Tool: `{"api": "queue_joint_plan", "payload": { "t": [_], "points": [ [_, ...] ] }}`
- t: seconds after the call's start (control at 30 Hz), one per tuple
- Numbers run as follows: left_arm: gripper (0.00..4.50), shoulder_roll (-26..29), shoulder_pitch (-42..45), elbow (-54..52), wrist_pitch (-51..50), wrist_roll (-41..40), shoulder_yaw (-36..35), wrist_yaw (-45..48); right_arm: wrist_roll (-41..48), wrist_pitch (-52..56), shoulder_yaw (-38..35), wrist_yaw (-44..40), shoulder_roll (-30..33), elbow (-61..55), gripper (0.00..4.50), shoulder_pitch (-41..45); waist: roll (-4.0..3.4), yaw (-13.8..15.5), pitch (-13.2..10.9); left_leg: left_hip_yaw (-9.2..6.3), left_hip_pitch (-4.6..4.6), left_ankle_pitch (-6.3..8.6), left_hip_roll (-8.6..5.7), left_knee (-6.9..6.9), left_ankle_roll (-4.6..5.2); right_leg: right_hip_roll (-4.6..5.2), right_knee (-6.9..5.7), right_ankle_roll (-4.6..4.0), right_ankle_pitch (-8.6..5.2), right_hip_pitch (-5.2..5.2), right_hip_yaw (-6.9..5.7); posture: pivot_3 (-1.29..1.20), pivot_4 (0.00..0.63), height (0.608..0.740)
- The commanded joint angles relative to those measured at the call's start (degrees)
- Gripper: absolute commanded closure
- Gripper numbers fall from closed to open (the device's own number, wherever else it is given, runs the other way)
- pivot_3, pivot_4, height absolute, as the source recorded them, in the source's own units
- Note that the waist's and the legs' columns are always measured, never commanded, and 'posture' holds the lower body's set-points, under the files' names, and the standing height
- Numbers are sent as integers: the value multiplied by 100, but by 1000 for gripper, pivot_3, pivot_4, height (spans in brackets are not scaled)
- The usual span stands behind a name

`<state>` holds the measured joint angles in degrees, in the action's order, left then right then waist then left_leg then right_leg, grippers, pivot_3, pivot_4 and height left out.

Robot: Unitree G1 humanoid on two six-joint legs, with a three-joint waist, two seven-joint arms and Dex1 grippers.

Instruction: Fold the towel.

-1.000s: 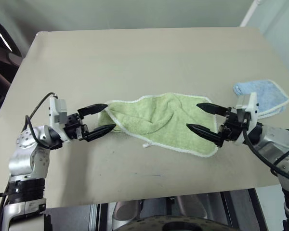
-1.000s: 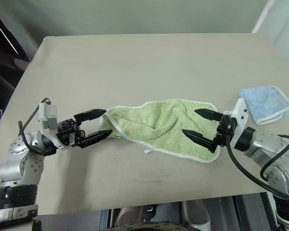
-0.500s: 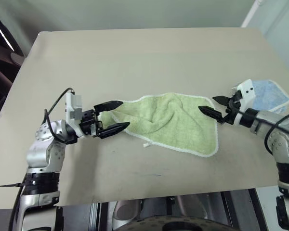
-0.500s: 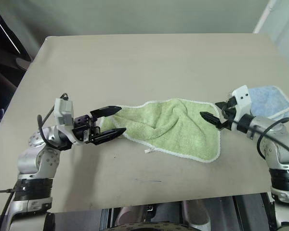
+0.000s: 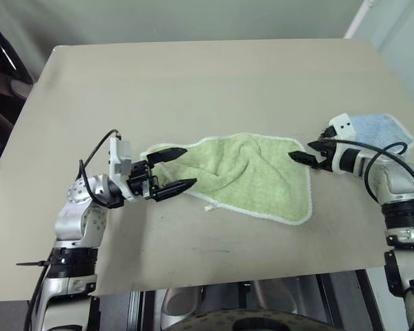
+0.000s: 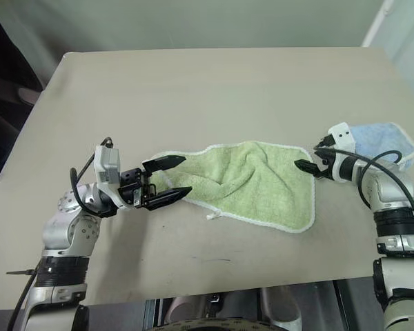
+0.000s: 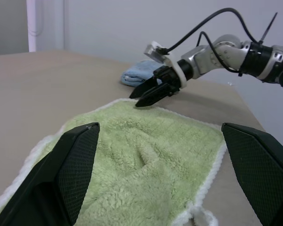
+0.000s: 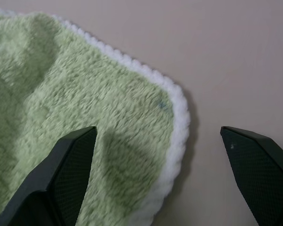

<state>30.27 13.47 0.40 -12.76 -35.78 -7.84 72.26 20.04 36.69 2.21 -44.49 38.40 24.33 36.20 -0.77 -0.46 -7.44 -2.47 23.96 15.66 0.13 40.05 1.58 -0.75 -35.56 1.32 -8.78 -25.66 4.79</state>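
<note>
Left eye view: at the lower left of centre, the left gripper was seen with its two black fingers spread apart, straddling the left end of the light green terry-cloth towel with white stitched edging, which lay rumpled and unfolded at the middle of the beige rectangular table. At right of centre, the right gripper was held open over the towel's upper right corner. Beyond it, at the right edge, the small folded light blue cloth was seen.

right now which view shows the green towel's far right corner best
The right wrist view: the towel corner and its white edging lie between the open right gripper fingers. The eye views show the whole towel on the table; the left wrist view looks across it from the left gripper.
</note>
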Motion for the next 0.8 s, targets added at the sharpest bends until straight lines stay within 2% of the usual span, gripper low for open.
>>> {"api": "queue_joint_plan", "payload": {
  "t": [0.03,0.7,0.8],
  "points": [
    [0,-6,-21,-170,82,-40,-24,-10,-113,-167,-107,-159,-41,241,60,141,0,-2,0,1,0,-2,0,0,-1,0,0,-1,1,0,0,0,150,733],
    [0,-5,-22,-171,83,-42,-22,-13,-327,-237,-217,-306,-132,373,60,197,0,-16,0,0,-4,-19,0,1,-1,1,-13,-9,13,1,0,0,150,733],
    [0,109,-240,-382,-22,-108,-152,-93,-24,15,50,-1018,-649,541,60,574,0,-87,0,2,-5,-18,0,1,-1,1,-14,-10,13,-1,3,0,150,733]
  ]
}}
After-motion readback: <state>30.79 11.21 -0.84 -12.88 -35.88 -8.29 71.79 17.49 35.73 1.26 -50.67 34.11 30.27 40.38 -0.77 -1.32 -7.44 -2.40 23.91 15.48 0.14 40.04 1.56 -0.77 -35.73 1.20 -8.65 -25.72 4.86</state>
